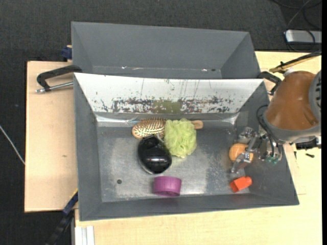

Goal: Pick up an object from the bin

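Plain mid-grey on the bin's floor and side walls alike. Across the pale back wall [122,93], a ragged band of dark speckles, with an olive-brown smudge at its middle and thin dark streaks above. Light tan on the hairbrush [148,128], its bristle face paler and dotted. Lime green, one shade throughout, on the fluffy sponge [181,138]. Glossy black on the rounded lump [154,157], with a small white glint. Plain purple on the short cup [167,186]. Red-orange on the small block [241,184]. Softer yellow-orange on the ball [236,151]. Brownish orange, smooth and plain, on the arm's cover [291,103]. Dark metal with silvery bits on the gripper [251,154].
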Controlling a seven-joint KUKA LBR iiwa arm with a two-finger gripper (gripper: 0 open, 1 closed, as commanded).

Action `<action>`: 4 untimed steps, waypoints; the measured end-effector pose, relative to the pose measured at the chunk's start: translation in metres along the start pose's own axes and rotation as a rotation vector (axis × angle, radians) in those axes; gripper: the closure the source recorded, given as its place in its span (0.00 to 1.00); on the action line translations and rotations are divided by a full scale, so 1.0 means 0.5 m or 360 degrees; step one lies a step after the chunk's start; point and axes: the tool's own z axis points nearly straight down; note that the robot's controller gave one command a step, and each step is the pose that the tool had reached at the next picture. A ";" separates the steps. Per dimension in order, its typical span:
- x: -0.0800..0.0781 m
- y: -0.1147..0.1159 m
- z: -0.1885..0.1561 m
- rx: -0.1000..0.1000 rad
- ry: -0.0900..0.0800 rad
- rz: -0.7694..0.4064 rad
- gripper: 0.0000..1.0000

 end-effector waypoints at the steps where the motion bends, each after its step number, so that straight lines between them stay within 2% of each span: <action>1: 0.002 0.000 -0.007 0.0001 0.0003 -0.0001 1.00; 2: 0.005 0.000 -0.041 0.0001 0.0009 0.0000 1.00; 4: 0.001 0.001 -0.122 0.0001 -0.0002 -0.0001 1.00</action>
